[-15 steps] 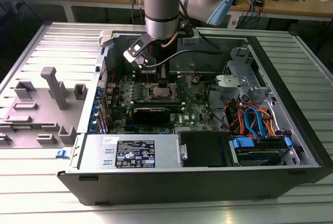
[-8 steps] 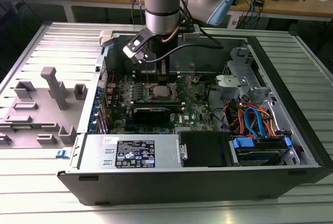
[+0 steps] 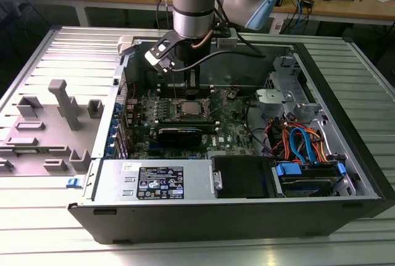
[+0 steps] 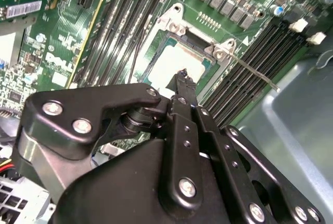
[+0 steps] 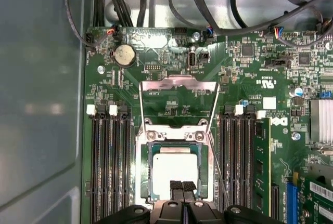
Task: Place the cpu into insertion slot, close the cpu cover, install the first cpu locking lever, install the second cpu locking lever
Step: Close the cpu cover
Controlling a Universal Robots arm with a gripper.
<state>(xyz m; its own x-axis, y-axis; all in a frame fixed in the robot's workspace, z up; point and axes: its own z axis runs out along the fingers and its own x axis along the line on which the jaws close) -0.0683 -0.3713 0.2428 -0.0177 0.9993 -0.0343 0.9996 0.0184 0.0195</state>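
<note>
Shows, in the exterior view, an open desktop case [image 3: 216, 216] with a robot arm [image 3: 194, 0] reaching down over the green motherboard [image 3: 228, 131]. Finds the insertion slot [image 3: 188, 109] at twelve o'clock of the black graphics card [image 3: 185, 135]. Shows, in the first wrist view, the cpu [image 5: 174, 169] already lying flat in that slot, silver top up. Shows the cpu cover [image 5: 179, 83] hinged up and open, on the side of the slot away from the fingertips. Shows a thin wire locking lever [image 4: 252, 70] released beside the slot in the second wrist view. Places the gripper [image 5: 182, 186] over the cpu's edge, fingers pressed together and gripping nothing; cannot tell whether touching. Reads as the cover-closing step, with seating apparently done. To do it well:

- Check that the chip sits level and square inside the rim before pressing.
- Meet the cover on its bare metal frame, not through the cut-out.
- Swing it down about its hinge rather than shoving sideways.
- Keep clear of the loose lever and the memory slots [image 5: 109, 167] flanking the slot.
- Ease off once the plate lies flat.
</note>
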